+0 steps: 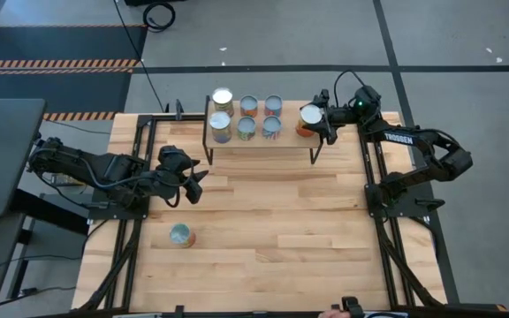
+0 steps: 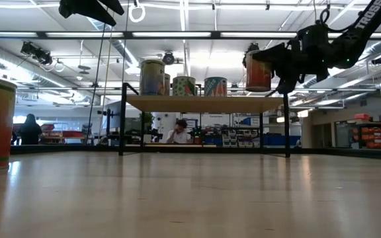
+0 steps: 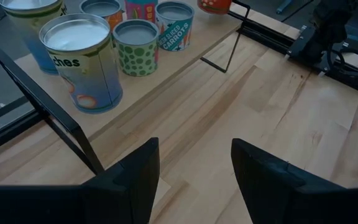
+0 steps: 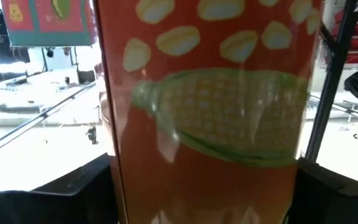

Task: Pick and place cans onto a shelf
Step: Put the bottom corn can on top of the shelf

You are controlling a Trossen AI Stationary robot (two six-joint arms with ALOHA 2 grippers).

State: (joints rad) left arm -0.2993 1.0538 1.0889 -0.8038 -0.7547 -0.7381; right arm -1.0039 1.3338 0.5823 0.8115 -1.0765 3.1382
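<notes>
The shelf (image 1: pixel 290 144) stands at the table's far middle and carries several cans (image 1: pixel 246 128) on its left and middle. My right gripper (image 1: pixel 318 121) is at the shelf's right end, shut on an orange corn-label can (image 1: pixel 310 114); in the low view this can (image 2: pixel 258 70) hangs a little above the board (image 2: pixel 197 104). My left gripper (image 1: pixel 196 182) hovers open over the table, left of the shelf and pointing at it, with nothing between its fingers (image 3: pixel 135 177). One more can (image 1: pixel 182 235) stands upright on the table near the left edge. My right gripper pinches the orange can by its side wall (image 4: pixel 204 124), one finger (image 4: pixel 73 193) on each side of it. The fingers come level from the table's right side. The can stands upright in the hold, just above the shelf's right end.
The shelf's black legs (image 3: pixel 48 112) stand between my left gripper and the shelved cans. Black rails (image 1: pixel 374 177) run along the table's right and left sides. Open wood (image 1: pixel 290 230) lies in front of the shelf. People show in the room beyond (image 2: pixel 177 132).
</notes>
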